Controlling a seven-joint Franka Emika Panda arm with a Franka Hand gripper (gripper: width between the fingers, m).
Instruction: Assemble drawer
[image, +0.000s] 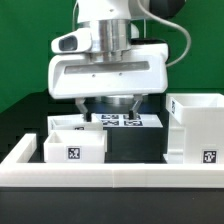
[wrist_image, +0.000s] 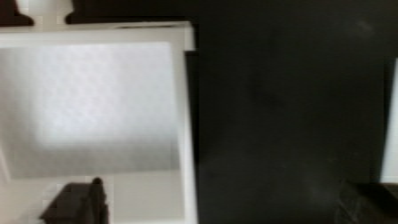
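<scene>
The drawer lies in loose white parts. Two small open-topped trays stand at the exterior view's left, one in front (image: 74, 149) and one behind it (image: 68, 123). The tall open-fronted housing (image: 196, 126) stands at the right. My gripper (image: 111, 108) hangs above the table between the trays and the housing, with its jaws spread and nothing between them. In the wrist view a tray (wrist_image: 93, 100) fills one side, seen from above. One dark fingertip (wrist_image: 75, 201) shows over its floor. The other finger is lost against the black table.
The marker board (image: 121, 121) lies on the black table behind the gripper. The long low white border wall (image: 110, 176) runs along the front and up the left side. A white edge (wrist_image: 391, 120) shows at the wrist view's side.
</scene>
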